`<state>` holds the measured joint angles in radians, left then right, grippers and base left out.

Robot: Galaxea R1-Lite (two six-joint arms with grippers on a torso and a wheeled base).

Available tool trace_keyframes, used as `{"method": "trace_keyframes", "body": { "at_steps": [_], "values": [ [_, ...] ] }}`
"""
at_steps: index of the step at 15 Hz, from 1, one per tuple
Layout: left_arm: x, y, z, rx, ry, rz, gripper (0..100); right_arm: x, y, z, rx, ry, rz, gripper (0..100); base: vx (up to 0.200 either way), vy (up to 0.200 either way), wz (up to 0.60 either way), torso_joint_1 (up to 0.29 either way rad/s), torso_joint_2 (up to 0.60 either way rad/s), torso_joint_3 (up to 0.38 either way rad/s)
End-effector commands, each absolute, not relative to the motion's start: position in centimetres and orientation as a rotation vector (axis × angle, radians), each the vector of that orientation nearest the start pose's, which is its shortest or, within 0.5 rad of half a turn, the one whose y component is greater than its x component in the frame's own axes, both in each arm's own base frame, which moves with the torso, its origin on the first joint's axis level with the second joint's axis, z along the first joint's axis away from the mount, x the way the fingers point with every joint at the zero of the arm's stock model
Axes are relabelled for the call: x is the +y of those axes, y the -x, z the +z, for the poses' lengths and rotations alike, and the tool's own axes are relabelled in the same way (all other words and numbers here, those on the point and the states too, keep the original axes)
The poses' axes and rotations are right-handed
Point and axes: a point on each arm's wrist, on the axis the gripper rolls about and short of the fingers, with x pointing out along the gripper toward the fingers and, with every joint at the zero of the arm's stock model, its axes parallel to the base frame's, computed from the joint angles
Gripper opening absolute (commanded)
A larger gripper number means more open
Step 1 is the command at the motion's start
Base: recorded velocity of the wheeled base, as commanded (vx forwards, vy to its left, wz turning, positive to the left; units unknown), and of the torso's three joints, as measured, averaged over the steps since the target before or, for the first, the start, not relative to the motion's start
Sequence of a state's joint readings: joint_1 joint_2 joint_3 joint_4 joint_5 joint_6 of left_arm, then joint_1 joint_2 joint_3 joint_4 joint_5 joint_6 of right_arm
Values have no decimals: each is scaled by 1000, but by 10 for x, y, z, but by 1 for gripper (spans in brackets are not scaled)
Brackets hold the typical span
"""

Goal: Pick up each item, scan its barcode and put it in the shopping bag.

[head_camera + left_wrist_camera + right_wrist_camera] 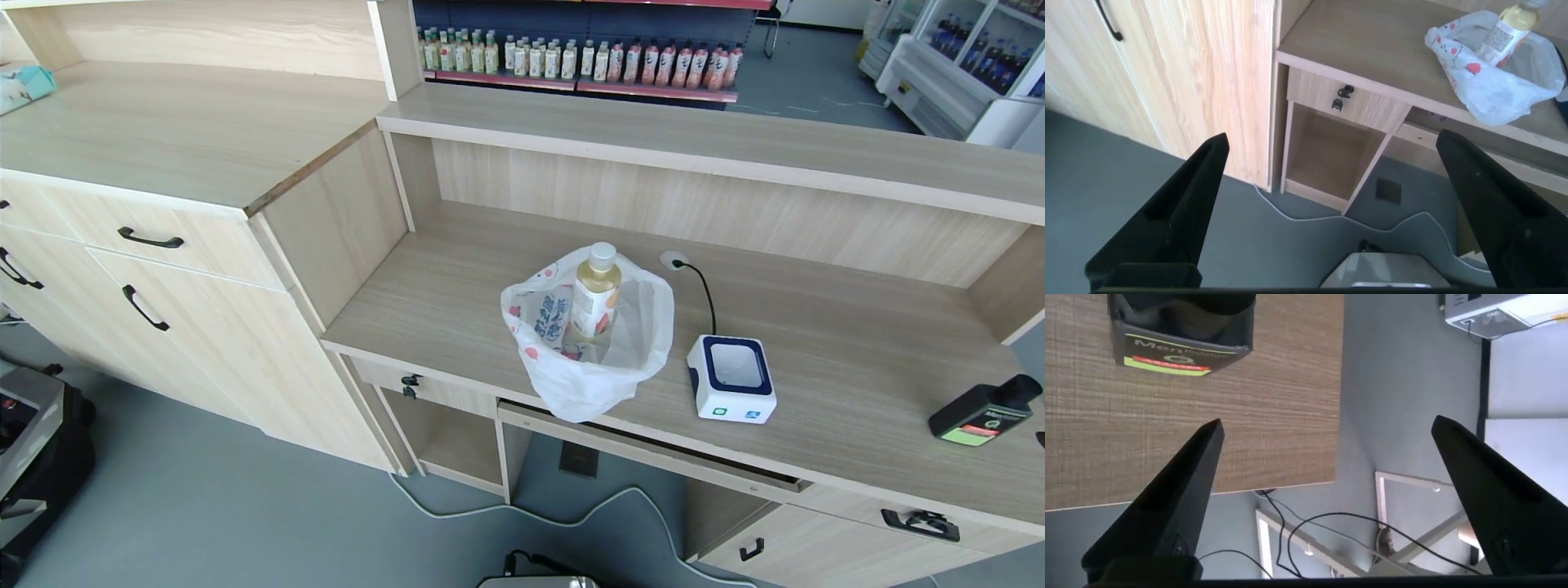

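My right gripper [1327, 423] hangs wide apart and empty just before the black bottle [1184, 327], which lies near the counter [1208, 433] edge; I judge it the next item. My left gripper [1331, 139], also apart, hangs higher. Far ahead of it, the shopping bag [1486, 90] stands agape with one drink bottle [1511, 24] inside.

This is a shop, seen at its checkout. A pale wooden counter [857, 351] carries a barcode scanner [731, 377] and a plastic shopping bag [588, 384], the bag lying out beyond the fingers [1176, 220] of the left gripper [1333, 137]. Behind the counter stand shelves of bottled drinks [580, 59] and a glass-fronted cooler [963, 65].
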<state>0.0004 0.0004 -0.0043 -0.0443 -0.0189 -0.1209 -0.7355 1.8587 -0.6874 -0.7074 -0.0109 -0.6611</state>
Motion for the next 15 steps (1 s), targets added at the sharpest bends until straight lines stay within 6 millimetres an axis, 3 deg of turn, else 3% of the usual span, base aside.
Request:
{"method": "trace_keyframes", "body": {
  "at_steps": [1,15],
  "values": [
    [0,23,81,-48,121,-20,100,-213,-239,106,666,455,-542,100,0,0,0,0,0,0],
    [0,23,81,-46,121,-20,100,-218,-260,90,652,456,-516,100,0,0,0,0,0,0]
  ]
}}
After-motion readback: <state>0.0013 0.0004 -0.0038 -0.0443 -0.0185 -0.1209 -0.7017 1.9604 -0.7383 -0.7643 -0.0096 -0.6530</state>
